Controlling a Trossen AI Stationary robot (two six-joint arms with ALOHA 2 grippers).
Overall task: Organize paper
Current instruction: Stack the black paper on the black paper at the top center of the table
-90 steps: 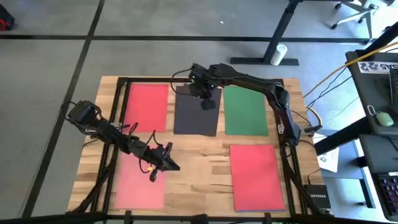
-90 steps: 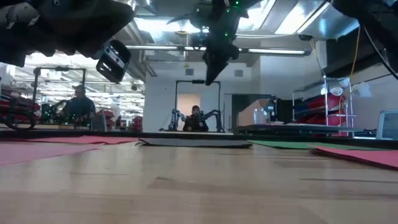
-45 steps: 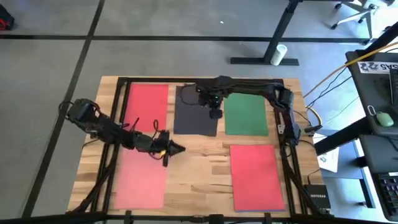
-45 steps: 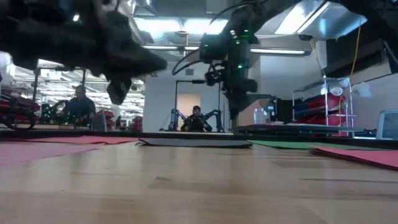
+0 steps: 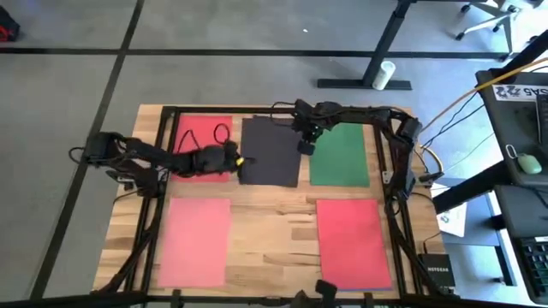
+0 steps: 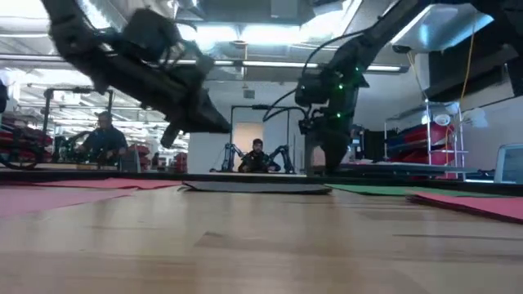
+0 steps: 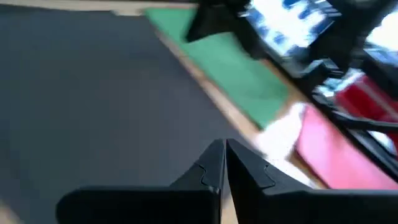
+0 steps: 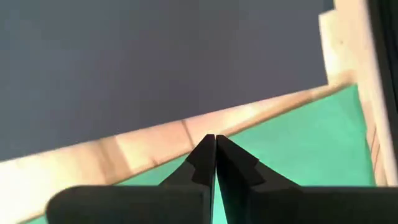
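Your left gripper (image 5: 242, 160) has moved up to the black sheet (image 5: 271, 152), and your right gripper (image 5: 306, 147) has left it, both jaws pressed together, so nothing is stacked yet.

The wooden table (image 5: 274, 218) carries five paper sheets lying flat, arranged in two rows. Far row: a red sheet (image 5: 199, 137) beneath the left gripper (image 5: 242, 161), a black sheet (image 5: 272, 152) between the two grippers, and a green sheet (image 5: 341, 156) just beside the right gripper (image 5: 306, 147). Near row, well apart from both grippers: a pink sheet (image 5: 193, 241) and a second red sheet (image 5: 351, 242). Bare wood separates all sheets.
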